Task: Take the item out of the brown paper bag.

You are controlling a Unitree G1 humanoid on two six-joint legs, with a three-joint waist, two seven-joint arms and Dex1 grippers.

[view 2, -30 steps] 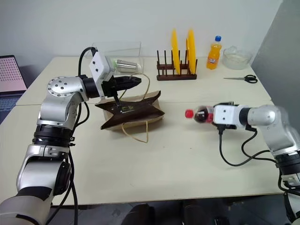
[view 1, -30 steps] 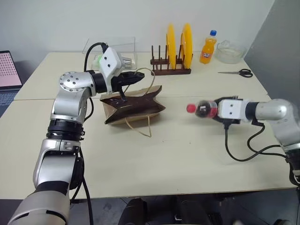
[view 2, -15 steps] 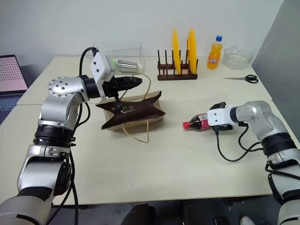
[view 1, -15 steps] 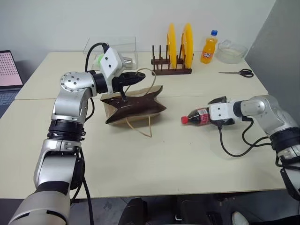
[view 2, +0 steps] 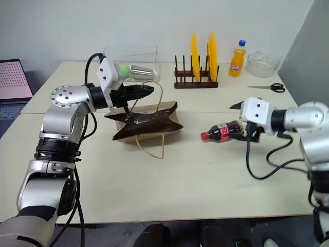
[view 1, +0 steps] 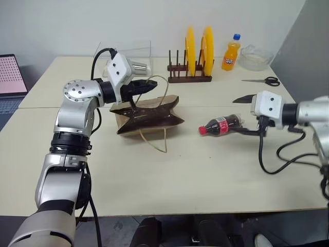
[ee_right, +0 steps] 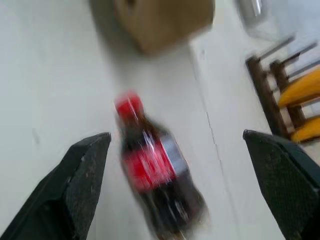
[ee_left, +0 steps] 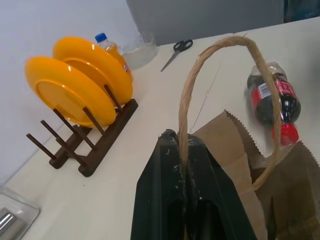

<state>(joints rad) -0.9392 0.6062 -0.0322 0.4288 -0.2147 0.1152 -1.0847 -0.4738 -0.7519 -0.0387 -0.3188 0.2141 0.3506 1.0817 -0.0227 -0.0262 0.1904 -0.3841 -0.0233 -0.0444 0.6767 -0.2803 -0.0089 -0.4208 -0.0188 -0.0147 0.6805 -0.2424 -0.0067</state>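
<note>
The right gripper (view 1: 242, 114) hangs above the surface (view 1: 205, 170) with its two black fingers (ee_right: 80, 180) spread wide and nothing between them. Just below and in front of it lies the item (view 1: 221, 124), the small dark bottle with a red label, on its side on the surface, red cap toward the brown paper bag (view 1: 149, 117) and base toward the gripper. One finger reaches over the bottle's base end and the other is well clear behind it; whether the first touches the bottle cannot be told. Bottle and bag are apart, with bare surface between them.

The left gripper (view 2: 146, 90) is closed on one tan cord handle (ee_left: 215, 75) of the bag, holding that loop up over the bag's mouth. The bag sits creased and slumped, its second handle (view 1: 154, 141) lying on the surface in front of it.

Farther back stand a dark wooden rack (view 1: 187, 77) holding two yellow plates (view 1: 198, 49), an orange soda bottle (view 1: 230, 53), a glass bowl (view 1: 255, 56) and scissors (view 1: 262, 81)
</note>
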